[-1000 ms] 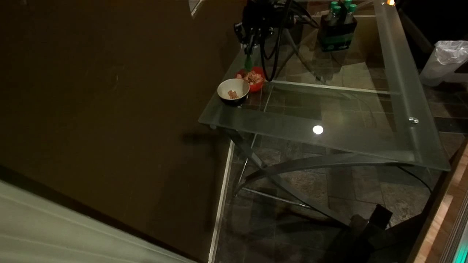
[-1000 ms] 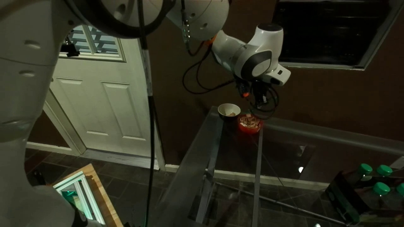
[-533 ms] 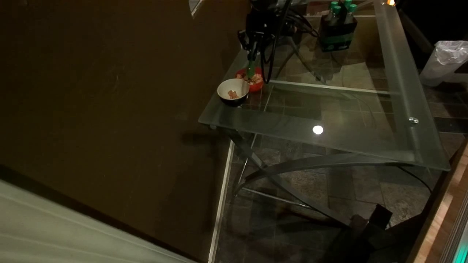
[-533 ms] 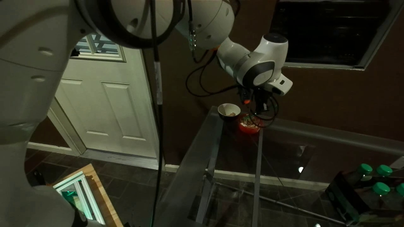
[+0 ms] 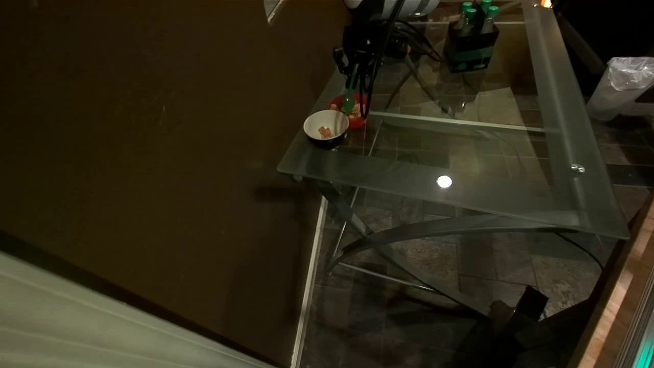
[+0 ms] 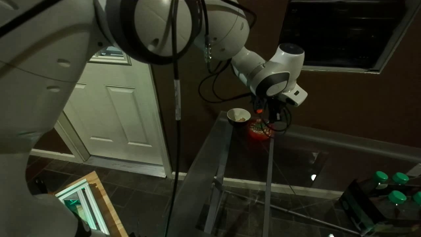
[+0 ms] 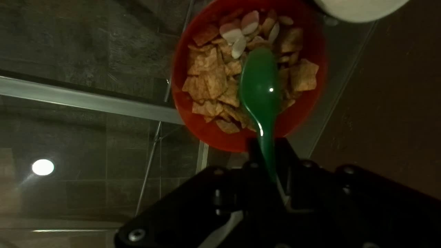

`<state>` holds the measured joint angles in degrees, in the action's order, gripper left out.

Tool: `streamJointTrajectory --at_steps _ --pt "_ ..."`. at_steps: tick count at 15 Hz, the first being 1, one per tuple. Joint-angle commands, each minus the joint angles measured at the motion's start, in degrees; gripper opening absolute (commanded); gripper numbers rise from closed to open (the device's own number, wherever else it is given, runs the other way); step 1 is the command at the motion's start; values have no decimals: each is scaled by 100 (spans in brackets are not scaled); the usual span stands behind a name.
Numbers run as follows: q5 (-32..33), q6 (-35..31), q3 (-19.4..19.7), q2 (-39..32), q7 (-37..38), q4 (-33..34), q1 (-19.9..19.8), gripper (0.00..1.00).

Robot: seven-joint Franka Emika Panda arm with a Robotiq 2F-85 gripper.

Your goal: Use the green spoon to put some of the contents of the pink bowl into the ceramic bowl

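The reddish pink bowl (image 7: 220,139) holds brown cereal squares and paler flakes. My gripper (image 7: 268,148) is shut on the handle of the green spoon (image 7: 261,82). In the wrist view the spoon's scoop lies over the cereal, its rounded green face showing; whether it touches or carries any cannot be told. The white-lined ceramic bowl (image 5: 334,118) stands beside the pink bowl (image 5: 358,124), with a few brown pieces inside. Only the edge of the ceramic bowl (image 7: 360,8) enters the wrist view. Both bowls also show in an exterior view, the ceramic bowl (image 6: 236,113) dark outside.
Both bowls stand near the corner of a glass table (image 5: 409,166), close to a brown wall (image 5: 179,128). A carrier of green-capped bottles (image 5: 471,53) stands farther along the table. Loose black cables (image 6: 286,126) hang around the gripper.
The arm has come down, lowering the spoon from above the pink bowl into the area of its cereal. The grip on the spoon is unchanged, and both bowls have stayed in place.
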<state>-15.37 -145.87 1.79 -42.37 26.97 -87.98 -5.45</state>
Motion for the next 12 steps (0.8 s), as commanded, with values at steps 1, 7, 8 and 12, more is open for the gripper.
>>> streamJointTrajectory --at_steps 1,7,8,12 --pt "-262 176 -31 -246 -92 360 -72 4" --pt "-292 342 -34 -473 -78 615 -104 4" --pt "-301 388 -47 -506 -92 655 -116 4" --pt "-300 529 -37 -622 -71 798 -110 4"
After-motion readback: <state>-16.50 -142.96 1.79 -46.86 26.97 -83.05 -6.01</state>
